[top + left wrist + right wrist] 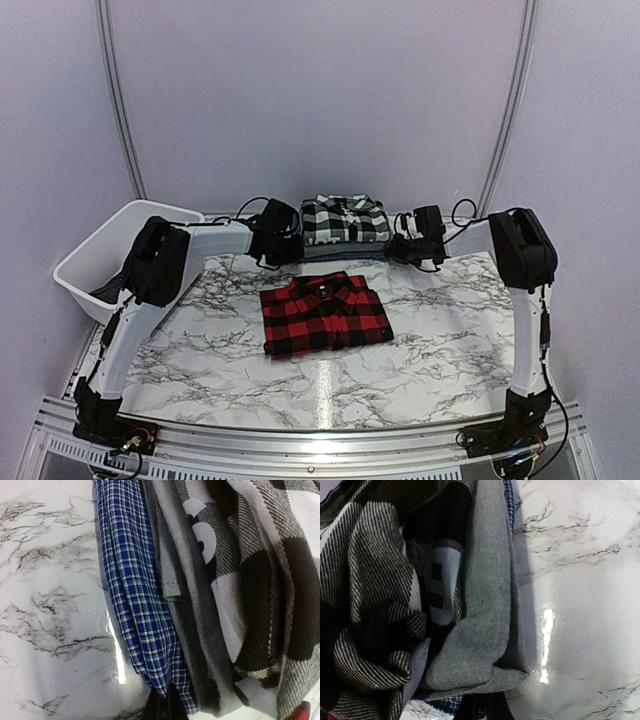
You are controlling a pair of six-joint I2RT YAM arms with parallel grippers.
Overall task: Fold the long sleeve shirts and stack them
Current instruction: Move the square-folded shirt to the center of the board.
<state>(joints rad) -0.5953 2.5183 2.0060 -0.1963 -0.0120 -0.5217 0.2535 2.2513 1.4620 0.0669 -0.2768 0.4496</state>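
Observation:
Several folded long sleeve shirts lie stacked (345,222) at the table's back middle, with a black-and-white plaid one (260,580) on top. Under it come a grey shirt (185,595) and a blue plaid shirt (135,590) at the bottom. A red-and-black check shirt (325,315) lies folded on its own in the middle of the table. My left gripper (296,236) is at the stack's left side, shut on the blue plaid shirt's edge (167,705). At the stack's right side my right gripper (398,240) is shut under the grey shirt's (485,605) corner, on the stack's lowest cloth (487,710).
A white plastic tub (105,255) stands at the table's back left, beside my left arm. The table (450,340) has a glossy marble-patterned top. Smooth walls close off the back and sides.

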